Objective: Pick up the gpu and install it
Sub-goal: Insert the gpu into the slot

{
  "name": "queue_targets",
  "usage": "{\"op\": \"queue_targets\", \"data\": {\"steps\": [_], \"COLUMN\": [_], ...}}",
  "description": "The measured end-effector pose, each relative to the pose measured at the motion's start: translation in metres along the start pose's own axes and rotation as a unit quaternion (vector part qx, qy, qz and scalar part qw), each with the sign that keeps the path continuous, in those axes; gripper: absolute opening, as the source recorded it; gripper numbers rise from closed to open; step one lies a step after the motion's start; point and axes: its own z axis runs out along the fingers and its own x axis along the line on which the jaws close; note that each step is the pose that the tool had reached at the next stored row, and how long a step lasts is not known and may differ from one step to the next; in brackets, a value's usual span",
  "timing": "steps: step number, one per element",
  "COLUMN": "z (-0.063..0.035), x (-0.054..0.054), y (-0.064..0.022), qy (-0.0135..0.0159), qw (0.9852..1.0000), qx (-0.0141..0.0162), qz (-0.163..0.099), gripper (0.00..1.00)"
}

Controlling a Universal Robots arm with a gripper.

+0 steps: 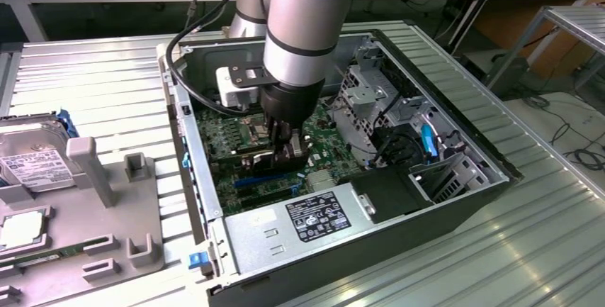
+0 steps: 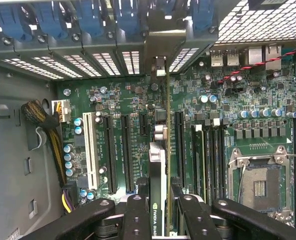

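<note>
Now one arm reaches down into one open computer case [image 1: 430, 247] that lies on the ribbed metal worktop [image 1: 95, 73], and its single claw [image 1: 283, 152] sits low over the green motherboard [image 2: 138, 100]. The claw's two black fingers [image 2: 137, 215] are opening around the one gpu [image 2: 157, 170], one finger at each face. The card stands upright on its edge just above the board, with its metal bracket end near the slotted rear wall of the case. Whether its lower edge has entered a slot I cannot tell. One white slot [image 2: 90, 150] and two long black slots [image 2: 111, 155] lie on one side of the card; a third long black slot is just beside it on the other side. One empty processor socket [image 2: 257, 182] lies farther off. At the exterior view's left, one silver hard drive [image 1: 28, 162] rests in a grey holder on the worktop.
</note>
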Motion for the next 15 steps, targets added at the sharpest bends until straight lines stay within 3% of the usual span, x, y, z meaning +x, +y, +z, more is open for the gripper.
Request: {"op": "queue_targets", "data": {"steps": [6, 7, 8, 15], "z": [0.0001, 0.0001, 0.0001, 0.0013], "x": [0.0, -0.0013, -0.0035, -0.0049], "y": [0.0001, 0.0002, 0.0003, 0.0004], "qy": [0.0001, 0.0027, 0.0034, 0.0033], "qw": [1.0, 1.0, 1.0, 1.0], "qx": [0.0006, 0.0007, 0.0008, 0.0017], "qz": [0.0, 0.0, 0.0, 0.0], "gripper": [0.27, 0.27, 0.27, 0.27]}}
